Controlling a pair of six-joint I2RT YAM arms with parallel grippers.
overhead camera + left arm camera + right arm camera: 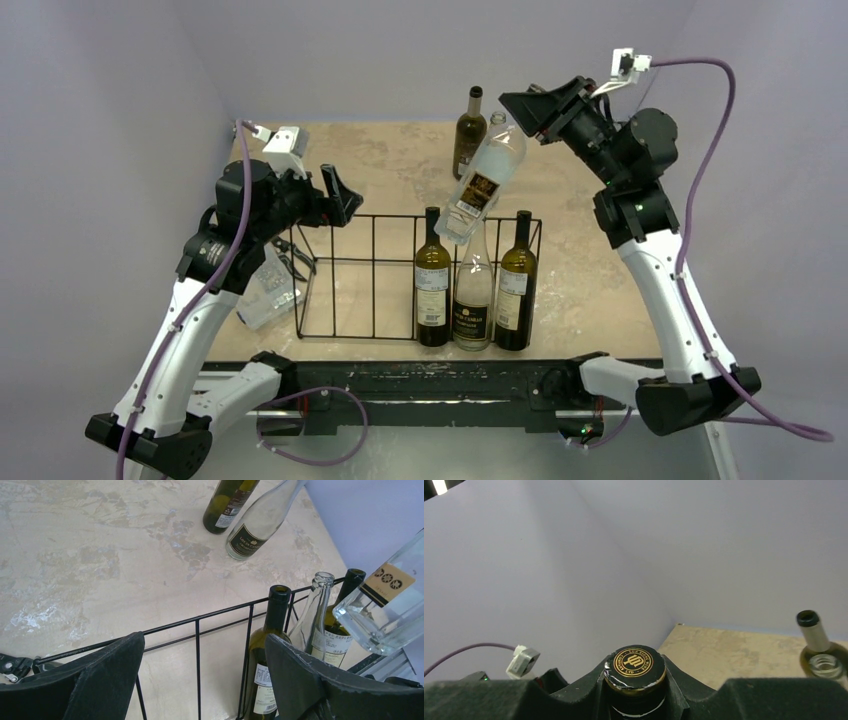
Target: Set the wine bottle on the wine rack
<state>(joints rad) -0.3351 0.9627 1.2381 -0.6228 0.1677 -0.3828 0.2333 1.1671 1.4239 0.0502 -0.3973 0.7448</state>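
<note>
Above the right end of the wine rack [372, 217], the clear wine bottle [482, 185] hung tilted over three standing bottles [473, 295], your right gripper [517, 106] clamped on its capped neck, your left gripper [340, 196] apart, empty, near the rack's left end

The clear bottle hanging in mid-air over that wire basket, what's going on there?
The right arm's fingers are shut on the capped neck of a clear square bottle, holding it tilted above the black wire wine rack. Three bottles already stand at the rack's right end. The left arm's fingers are open by the rack's left end, with nothing in them. Two more bottles wait on the table behind.
</note>
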